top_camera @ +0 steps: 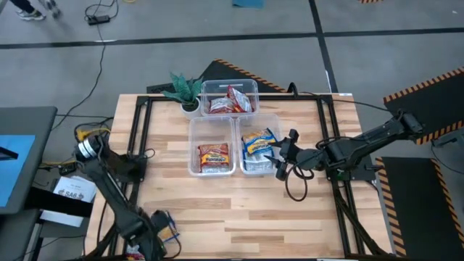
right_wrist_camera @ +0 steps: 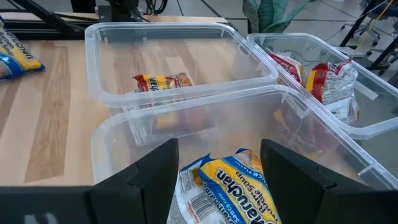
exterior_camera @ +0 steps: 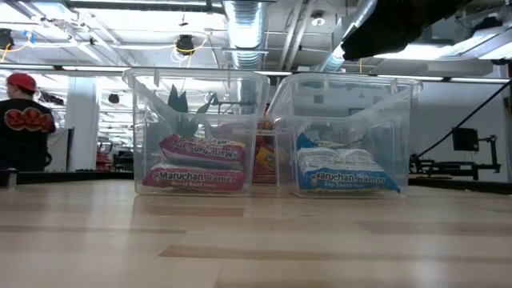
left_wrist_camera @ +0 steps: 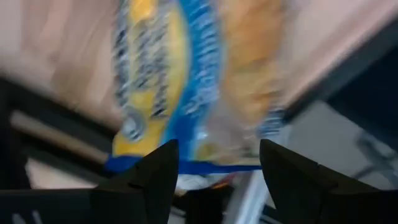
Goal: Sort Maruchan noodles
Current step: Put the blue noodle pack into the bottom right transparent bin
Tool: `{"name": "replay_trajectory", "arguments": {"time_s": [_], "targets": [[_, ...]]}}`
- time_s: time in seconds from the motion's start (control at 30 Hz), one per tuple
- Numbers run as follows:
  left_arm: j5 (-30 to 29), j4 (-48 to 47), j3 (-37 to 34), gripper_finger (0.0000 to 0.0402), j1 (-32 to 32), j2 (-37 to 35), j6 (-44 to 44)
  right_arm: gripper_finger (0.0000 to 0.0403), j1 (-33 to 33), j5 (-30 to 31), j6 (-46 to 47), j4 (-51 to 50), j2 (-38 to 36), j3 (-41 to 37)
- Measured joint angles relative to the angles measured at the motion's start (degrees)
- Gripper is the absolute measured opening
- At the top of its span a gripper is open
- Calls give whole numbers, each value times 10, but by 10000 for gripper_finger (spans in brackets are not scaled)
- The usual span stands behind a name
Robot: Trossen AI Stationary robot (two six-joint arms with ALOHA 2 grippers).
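Right gripper (top_camera: 274, 157) released, jaws apart, over blue "Maruchan" packets (right_wrist_camera: 233, 190) in the near-right clear bin (top_camera: 257, 172). "Maruchan Ramen" red packets (exterior_camera: 200, 164) in neighbouring bins. Left gripper (left_wrist_camera: 214, 171) spread at table's near-left edge, facing blue-yellow packet (left_wrist_camera: 165, 81).

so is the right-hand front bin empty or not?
Not empty. The bin holds blue packets, also visible through its clear wall in the low view.

Setting: robotics lab or workshop in an industrial hall. Evidence: pale butcher-block wooden table (top_camera: 239, 217) on a black metal frame, grey concrete floor (top_camera: 217, 29) with yellow-black hazard tape (top_camera: 424, 87), loose black cables (top_camera: 98, 14), exposed silver ceiling ducts (exterior_camera: 244, 32), a person in a red cap (exterior_camera: 24, 120) behind.
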Motion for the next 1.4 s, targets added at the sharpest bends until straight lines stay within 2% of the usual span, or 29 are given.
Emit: {"name": "replay_trajectory", "arguments": {"time_s": [0.17,0.5,0.6,0.77,0.9,0.97,1.03,1.2,1.4], "targets": [[-5,-32,0,210,-17,21,-50,248,0,0,1,1,0,0],[-36,-37,-8,210,-12,25,-67,248,0,0,1,0,0,0],[-34,-17,-34,210,-7,25,-65,248,0,0,1,0,0,0],[-13,69,-93,210,5,25,-25,248,0,0,0,0,0,0],[-8,84,-114,206,17,24,14,248,0,0,0,0,0,0],[-8,84,-116,189,20,24,34,248,0,0,0,0,0,0],[-7,85,-116,156,24,24,51,248,0,0,0,0,0,1],[-9,83,-103,24,31,24,133,248,0,0,0,0,0,1],[-72,50,-43,1,46,-1,227,248,0,0,0,0,0,1]]}}
